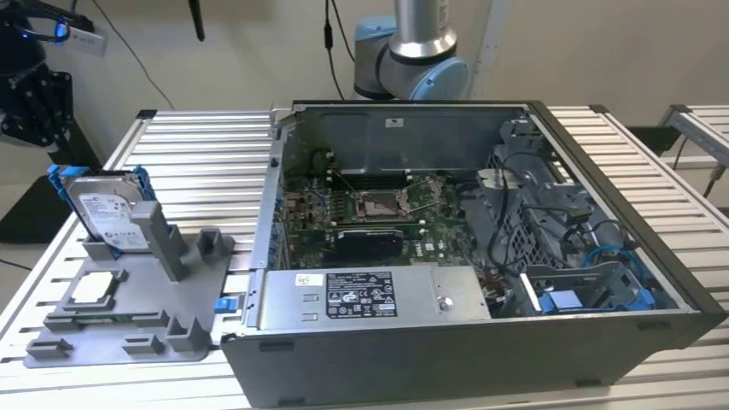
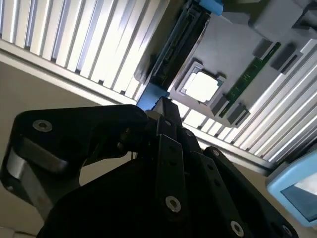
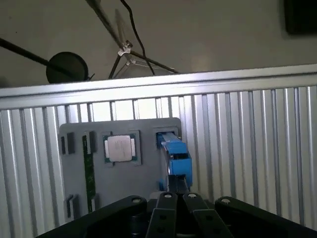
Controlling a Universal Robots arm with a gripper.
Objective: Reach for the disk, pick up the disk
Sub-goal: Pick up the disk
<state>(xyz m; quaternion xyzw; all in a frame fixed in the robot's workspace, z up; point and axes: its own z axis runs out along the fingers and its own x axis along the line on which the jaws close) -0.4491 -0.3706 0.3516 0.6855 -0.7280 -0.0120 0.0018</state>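
The black linkage gripper (image 3: 176,198) looks closed, with its fingers together and nothing held. Below and just ahead of its tip, the disk (image 3: 174,154), a silver metal hard drive with blue plastic side rails, stands on edge in the grey plastic holder (image 3: 148,130). Its long edge runs straight away from the gripper.

A plain beige painted wall (image 1: 228,51) backs the scene in the exterior view, with thin black cables (image 1: 330,43) hanging down it. The work surface is a table of ribbed silver aluminium slats (image 1: 205,145), unevenly lit. A second slatted aluminium table (image 1: 701,120) stands apart at the exterior view's right. In the first wrist view a dull grey-beige floor (image 3: 223,34) lies beyond the table's edge, bearing a round black stand base (image 3: 67,67).
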